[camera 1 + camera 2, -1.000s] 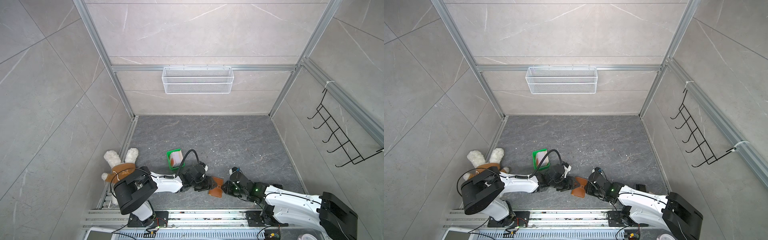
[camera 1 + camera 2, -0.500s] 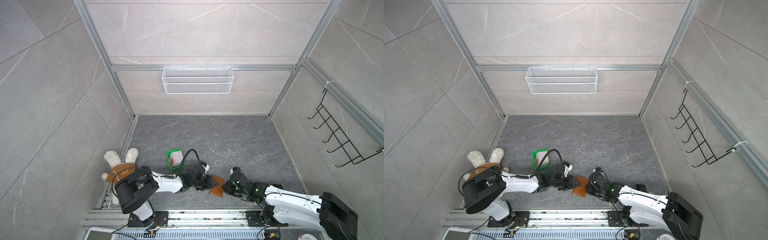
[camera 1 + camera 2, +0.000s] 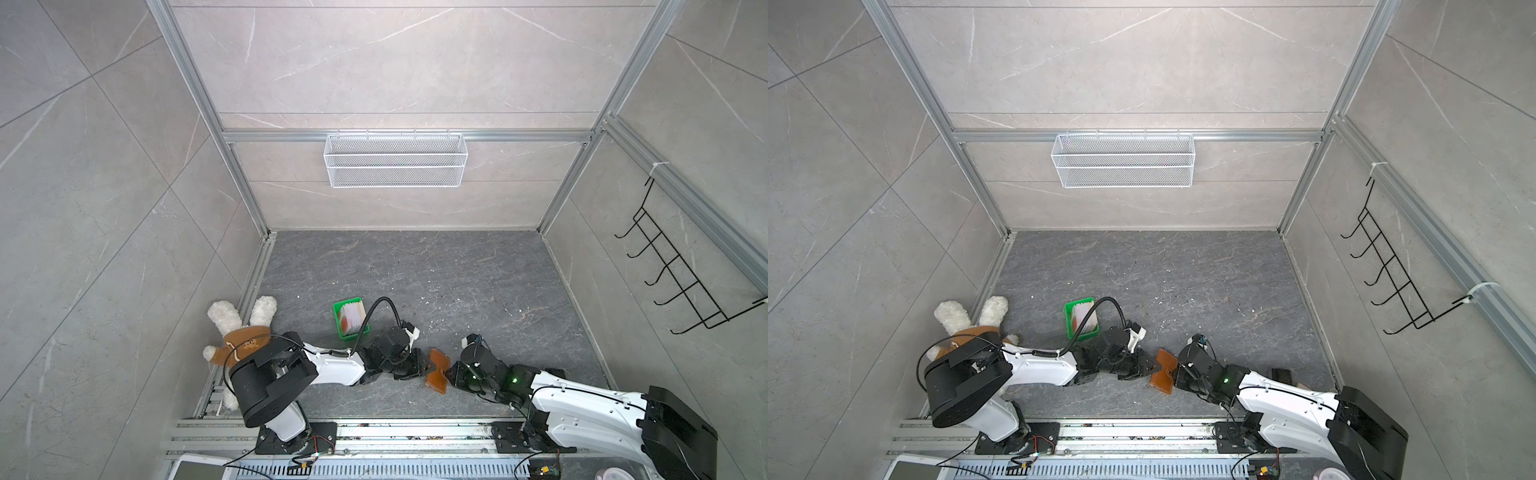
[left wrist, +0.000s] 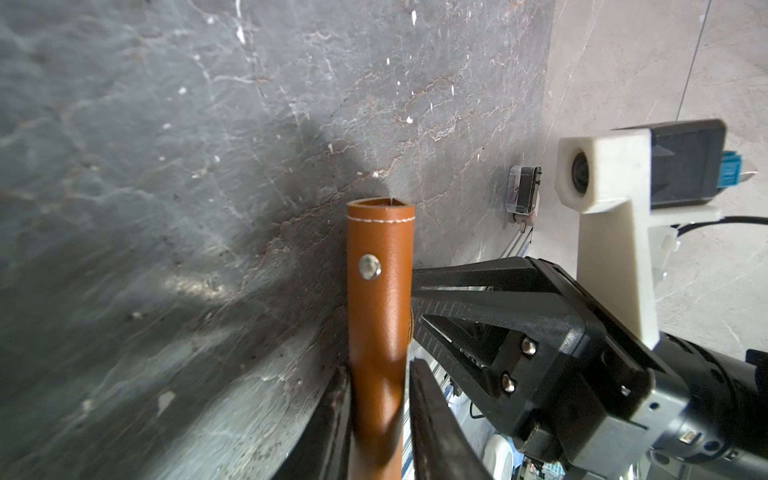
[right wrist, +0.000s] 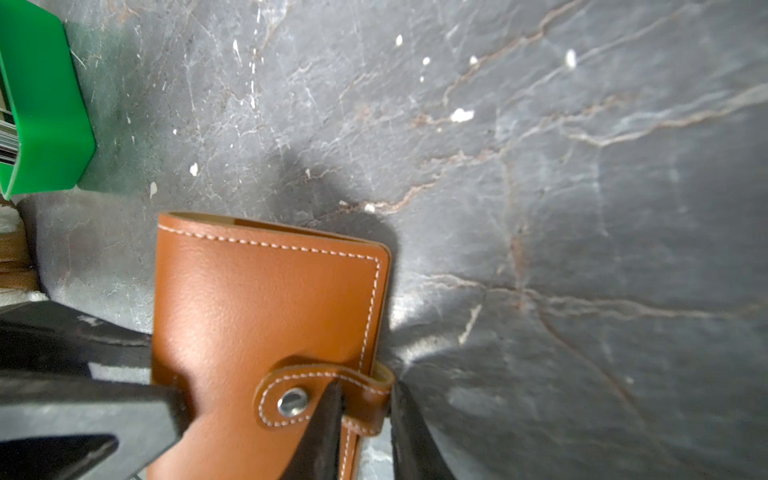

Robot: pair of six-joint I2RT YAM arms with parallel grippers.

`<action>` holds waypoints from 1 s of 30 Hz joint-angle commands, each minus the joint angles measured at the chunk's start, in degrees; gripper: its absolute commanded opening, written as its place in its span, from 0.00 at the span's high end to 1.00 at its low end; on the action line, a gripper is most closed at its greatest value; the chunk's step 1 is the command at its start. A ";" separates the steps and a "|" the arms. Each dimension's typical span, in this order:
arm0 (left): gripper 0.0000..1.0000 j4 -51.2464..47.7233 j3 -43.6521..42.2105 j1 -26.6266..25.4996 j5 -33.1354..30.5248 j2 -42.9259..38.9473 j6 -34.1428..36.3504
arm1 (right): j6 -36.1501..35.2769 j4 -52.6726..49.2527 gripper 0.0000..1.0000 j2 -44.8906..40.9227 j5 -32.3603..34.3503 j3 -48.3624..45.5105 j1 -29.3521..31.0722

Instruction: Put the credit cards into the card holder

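The card holder [image 3: 437, 371] is held up on edge between the two arms near the front of the tabletop [image 3: 457, 291]; whether its lower edge touches the surface cannot be told. It is closed, with its strap [image 5: 361, 405] wrapped round the open side and the snap [image 5: 293, 402] fastened. The right pincer [image 5: 365, 395] is clamped on the loop of that strap just past the snap. The left pincer [image 4: 378, 374] has its jaws on either side of the holder's spine, one finger against the leather and the other a sliver off, so a firm grip cannot be confirmed from the left wrist view. The credit cards [image 3: 352, 319] sit stacked in the green tray [image 3: 347, 300], well apart from the holder and behind the left arm; none is in the holder yet. The step in hand appears to be undoing the snap so that the holder can be opened. To do it well, the left pincer should first bite squarely on the spine so the body cannot twist. The right pincer should then peel the strap away from the cover at the snap, not drag it along the leather, which would only slide the whole holder. A short, steady pull is safer than a jerk, since the strap is thin and could slip from the jaws.
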 commanded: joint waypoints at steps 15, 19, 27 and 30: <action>0.88 1.93 0.01 -1.33 -2.30 -1.77 1.25 | -5.52 -9.52 0.72 -8.42 1.53 5.56 -0.06; 0.89 -0.04 0.29 -1.86 -4.22 -2.58 2.31 | -6.41 -12.07 0.68 -9.45 1.43 7.76 0.00; 0.90 -0.11 0.30 -2.52 -5.78 -3.94 3.03 | -7.83 -14.80 0.66 -5.37 0.84 11.93 1.16; 0.91 -0.18 0.26 -2.77 -6.28 -4.54 3.12 | -7.75 -14.80 0.66 -3.13 0.39 12.92 1.37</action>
